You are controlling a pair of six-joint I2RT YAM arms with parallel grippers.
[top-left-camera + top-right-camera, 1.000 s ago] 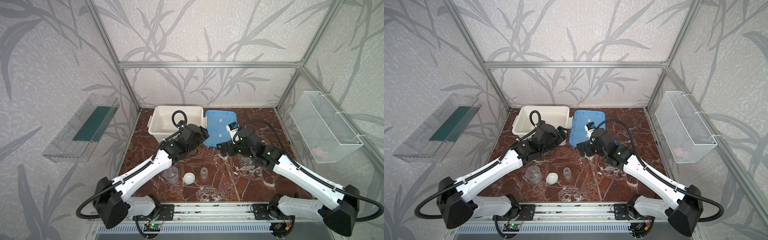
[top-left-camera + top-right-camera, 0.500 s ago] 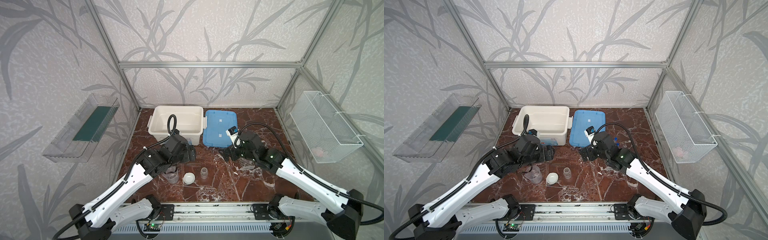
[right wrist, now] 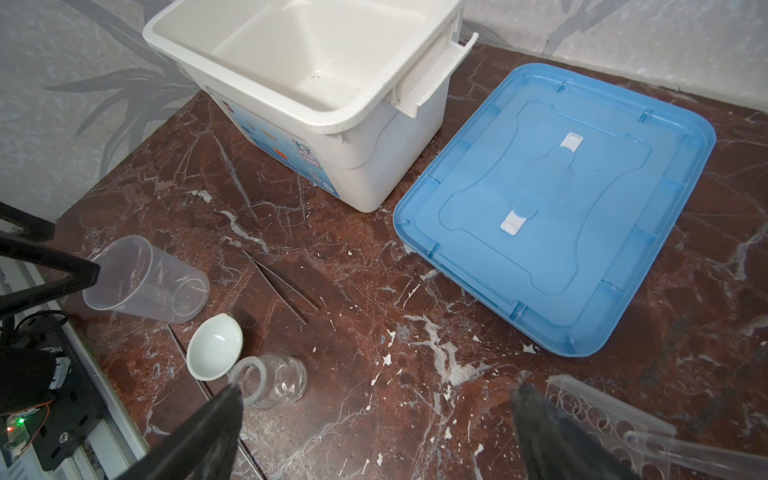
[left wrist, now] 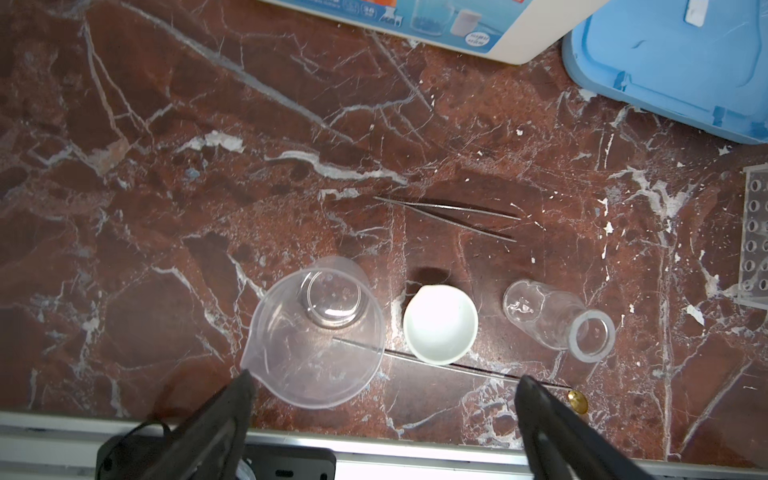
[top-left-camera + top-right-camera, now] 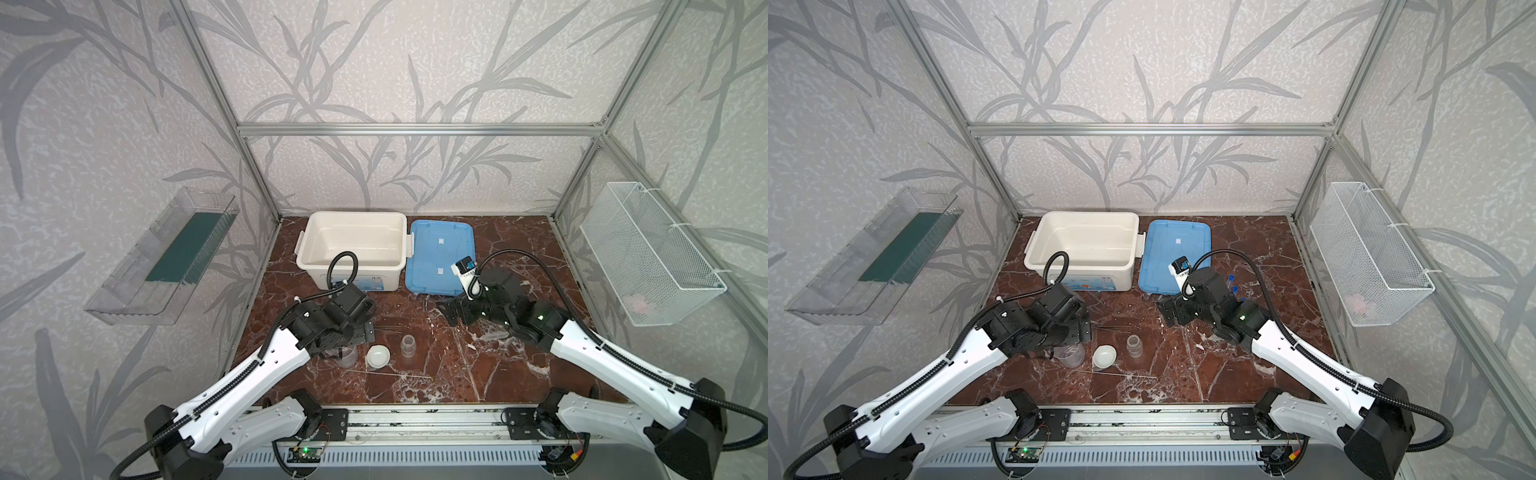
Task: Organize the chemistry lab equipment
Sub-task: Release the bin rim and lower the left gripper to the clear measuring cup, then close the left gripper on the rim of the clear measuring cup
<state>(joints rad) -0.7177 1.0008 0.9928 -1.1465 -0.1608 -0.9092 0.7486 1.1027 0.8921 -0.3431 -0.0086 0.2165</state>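
A clear beaker stands near the table's front, with a small white dish and a small clear jar in a row beside it. My left gripper hangs open and empty just above the beaker. Thin metal tweezers lie behind the row, and one long rod lies in front of it. My right gripper is open and empty over bare table, between the jar and the clear holed rack. Blue-capped tubes peek out behind the right arm.
The big white bin stands open at the back, its blue lid flat to its right. A wire basket hangs on the right wall and a clear shelf on the left wall. An aluminium rail borders the front.
My left arm has drawn back from the bin's front towards the front of the table and now hovers over the beaker, jaws a little wider. The right arm has shifted only slightly.
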